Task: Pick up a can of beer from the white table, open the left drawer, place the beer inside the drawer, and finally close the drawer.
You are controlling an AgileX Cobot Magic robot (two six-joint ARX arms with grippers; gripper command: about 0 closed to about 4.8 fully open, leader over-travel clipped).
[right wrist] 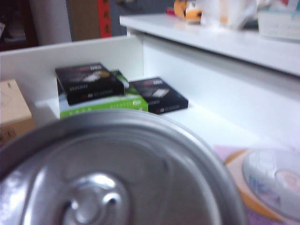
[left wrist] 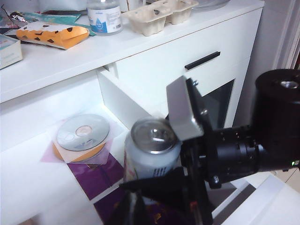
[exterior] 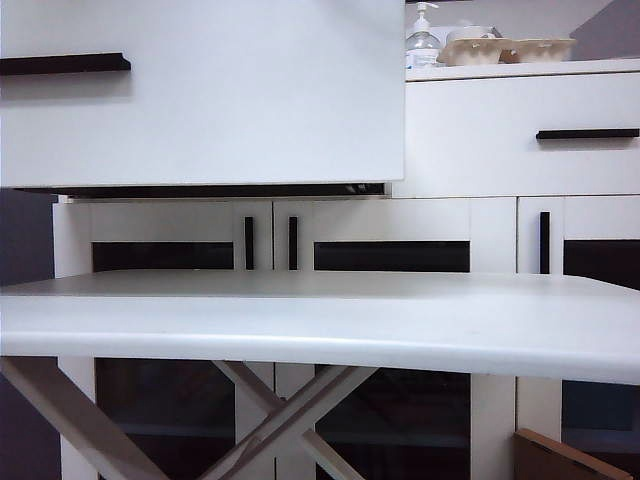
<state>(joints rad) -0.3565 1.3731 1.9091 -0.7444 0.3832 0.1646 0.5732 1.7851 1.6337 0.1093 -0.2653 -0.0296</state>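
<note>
Right gripper (left wrist: 154, 185) is clamping the small silver aluminium can of beer (left wrist: 152, 150) around its lower body with black fingers. It is holding the can upright over the open left drawer (exterior: 250, 100), above a purple sheet (left wrist: 96, 176) on the drawer floor; whether the can is touching the floor, cannot tell. The can's round ribbed lid is filling the right wrist view (right wrist: 108, 178), blurred. Left gripper is sitting just in front of the open drawer facing the can, jaws closed together, its own fingers not clearly separable from the dark shapes low in its wrist view. Inside the drawer, a shiny disc in a clear sleeve (left wrist: 83, 132) is lying just beside the can, and two flat black boxes (right wrist: 89, 82) and a green box (right wrist: 103, 105) are sitting at the far end. The drawer's flat white front with slim black bar handle (exterior: 62, 64) is jutting out over the wide smooth white table (exterior: 320, 320) with light wooden crossed legs (exterior: 270, 420). The matching right drawer (exterior: 480, 140) is sitting closed. On the white cabinet top (left wrist: 70, 56), a clear pump bottle (exterior: 423, 40), pulp egg cartons (exterior: 510, 48) and an orange spotted packet (left wrist: 51, 35) are standing well apart from the can.
</note>
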